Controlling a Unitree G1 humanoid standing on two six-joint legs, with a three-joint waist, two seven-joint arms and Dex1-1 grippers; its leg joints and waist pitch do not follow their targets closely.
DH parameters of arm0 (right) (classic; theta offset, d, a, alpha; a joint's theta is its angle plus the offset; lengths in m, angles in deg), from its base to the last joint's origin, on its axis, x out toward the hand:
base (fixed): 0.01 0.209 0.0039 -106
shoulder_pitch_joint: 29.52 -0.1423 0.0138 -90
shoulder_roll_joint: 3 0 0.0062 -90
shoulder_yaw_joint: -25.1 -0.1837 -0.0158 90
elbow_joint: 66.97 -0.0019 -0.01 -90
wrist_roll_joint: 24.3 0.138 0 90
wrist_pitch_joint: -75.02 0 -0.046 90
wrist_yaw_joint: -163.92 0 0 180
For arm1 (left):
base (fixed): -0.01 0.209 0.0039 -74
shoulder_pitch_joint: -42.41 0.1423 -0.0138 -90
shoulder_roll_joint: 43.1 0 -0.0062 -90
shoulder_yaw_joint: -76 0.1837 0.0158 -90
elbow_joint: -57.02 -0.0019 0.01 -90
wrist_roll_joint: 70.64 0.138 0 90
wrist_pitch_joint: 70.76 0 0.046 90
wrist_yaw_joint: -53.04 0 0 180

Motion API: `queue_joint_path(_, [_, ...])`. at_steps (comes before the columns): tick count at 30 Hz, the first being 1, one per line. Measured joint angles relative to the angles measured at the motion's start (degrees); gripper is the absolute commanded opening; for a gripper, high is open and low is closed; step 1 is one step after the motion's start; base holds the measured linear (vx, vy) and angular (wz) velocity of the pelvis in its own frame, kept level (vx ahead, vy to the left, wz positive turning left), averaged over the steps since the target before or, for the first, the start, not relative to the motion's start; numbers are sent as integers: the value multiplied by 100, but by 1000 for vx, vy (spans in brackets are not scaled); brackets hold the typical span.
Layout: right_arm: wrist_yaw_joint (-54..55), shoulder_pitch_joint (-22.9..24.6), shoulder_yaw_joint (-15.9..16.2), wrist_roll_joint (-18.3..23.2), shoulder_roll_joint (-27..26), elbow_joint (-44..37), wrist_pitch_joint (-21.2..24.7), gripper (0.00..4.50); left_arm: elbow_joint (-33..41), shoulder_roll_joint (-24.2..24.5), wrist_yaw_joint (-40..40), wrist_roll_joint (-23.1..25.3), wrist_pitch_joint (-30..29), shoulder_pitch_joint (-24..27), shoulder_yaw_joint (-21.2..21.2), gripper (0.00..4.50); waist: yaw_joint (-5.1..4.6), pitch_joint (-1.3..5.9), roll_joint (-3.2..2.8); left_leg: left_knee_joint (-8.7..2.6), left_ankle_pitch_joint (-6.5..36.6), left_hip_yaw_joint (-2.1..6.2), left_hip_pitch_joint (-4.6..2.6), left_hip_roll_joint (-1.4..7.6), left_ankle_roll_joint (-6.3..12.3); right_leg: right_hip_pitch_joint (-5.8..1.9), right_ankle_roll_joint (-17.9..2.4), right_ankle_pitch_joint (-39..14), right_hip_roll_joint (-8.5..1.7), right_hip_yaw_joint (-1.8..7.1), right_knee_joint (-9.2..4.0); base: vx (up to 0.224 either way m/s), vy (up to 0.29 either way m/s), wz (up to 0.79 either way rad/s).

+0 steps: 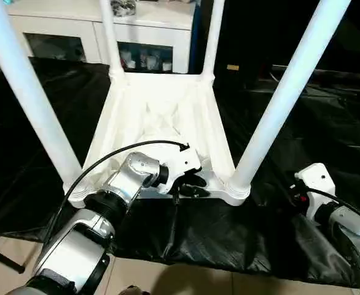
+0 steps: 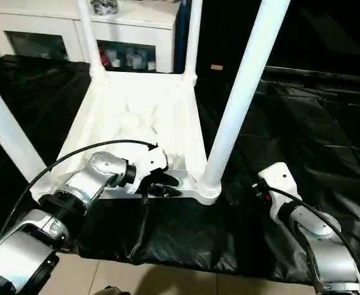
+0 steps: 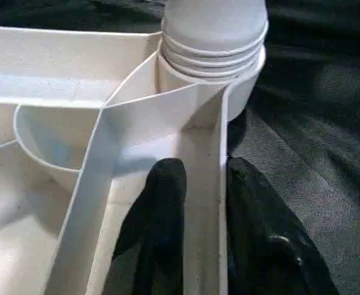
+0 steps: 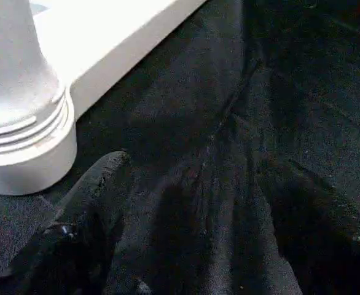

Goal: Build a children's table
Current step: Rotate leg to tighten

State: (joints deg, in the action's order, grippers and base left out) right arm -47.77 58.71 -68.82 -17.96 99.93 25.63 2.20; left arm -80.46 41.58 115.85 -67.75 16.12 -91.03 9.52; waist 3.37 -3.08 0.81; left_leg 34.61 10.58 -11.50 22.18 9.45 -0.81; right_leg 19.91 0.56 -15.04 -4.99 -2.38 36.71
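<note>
Table: we find the children's table point(image 1: 161, 117) inverted on black sheeting point(image 1: 229, 236), four legs up.
Left end effector point(image 3: 201, 203): straddling the near rim wall point(image 3: 222, 184), closing.
Right end effector point(image 4: 186, 246): released, at 4 o'clock of the table.
Risk: we judge rim slippage could tip the table.

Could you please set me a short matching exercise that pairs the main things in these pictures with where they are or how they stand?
Things:
1. left gripper
2. right gripper
3. children's table
4. white cabinet

States:
A. stands behind the work, with glass doors
B. lies top down on the black sheet, all four legs pointing up
C. open over the black sheet, beside a corner socket, holding nothing
D. jaws astride the near rim wall of the table, next to a corner socket

Pairs: 1-D, 2-C, 3-B, 4-A
</note>
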Motion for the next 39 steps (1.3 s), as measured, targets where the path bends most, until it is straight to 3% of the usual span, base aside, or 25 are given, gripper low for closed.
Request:
queue_joint_path(7, [-78, 239, 1, -5, 139, -150, 199, 366, 140, -2, 51, 19, 61, 39, -8, 49, -28, 17, 90, -15, -12, -21, 13, -5, 22, 0, 1, 14, -15, -2, -56, 0, 0, 0])
queue_joint_path(12, [-147, 265, 9, -46, 216, 101, 29, 366, 225, 45, 176, 19, 94, 93, -11, 17, -63, 11, 127, -16, -6, -30, 16, -6, 36, 0, 4, 16, -21, 1, -77, 0, 0, 0])
queue_joint_path(17, [-65, -115, 226, -298, 53, 1311, -772, 366, 334, 161, 197, 25, 111, 189, -38, 7, -156, 16, 133, -21, -5, -34, 6, -6, 35, -2, 1, 18, -23, 1, -79, 0, 0, 0])
queue_joint_path(22, [349, -789, 445, -573, -447, 2562, -1596, 366, 340, 194, 167, 49, 86, 240, -109, 7, -240, 56, 207, -25, -4, -29, -16, 6, 32, 2, -38, 46, -25, -19, -100, 0, 0, 0])
queue_joint_path(27, [1138, -1546, 672, -948, -1239, 3875, -2238, 366, 322, 324, 107, 101, 19, 334, -159, 7, -469, 98, 260, -40, 0, 23, -52, 0, 24, 14, -42, 48, -25, -44, -185, -7, 6, -4])
queue_joint_path(30, [1579, -1789, 809, -1152, -1621, 4350, -2502, 366, 294, 336, 81, 150, -39, 350, -159, 7, -508, 119, 303, -40, 6, 40, -82, 1, 16, 7, -39, 46, -25, -50, -213, 0, 0, 0])
queue_joint_path(35, [2377, -2190, 887, -1388, -2244, 5125, -2965, 366, 160, 479, 96, 131, -32, 400, -302, 7, -712, 174, 125, -58, 31, 203, -86, -21, -22, -3, -39, 45, -28, -162, -372, -30, 38, -23])
queue_joint_path(37, [2805, -2269, 867, -1401, -2463, 5445, -3222, 366, 143, 511, -10, 131, 8, 472, -423, 7, -764, 177, 100, -64, 52, 250, -106, -44, -53, -4, -39, 45, -28, -172, -374, -15, 12, -11])
queue_joint_path(39, [3524, -2205, 563, -1310, -2866, 5712, -3697, 366, 196, 483, -180, 97, 31, 583, -633, 7, -760, 161, 100, -91, 57, 264, -125, -45, -59, 6, -37, 44, -29, -187, -373, 0, 0, 0])
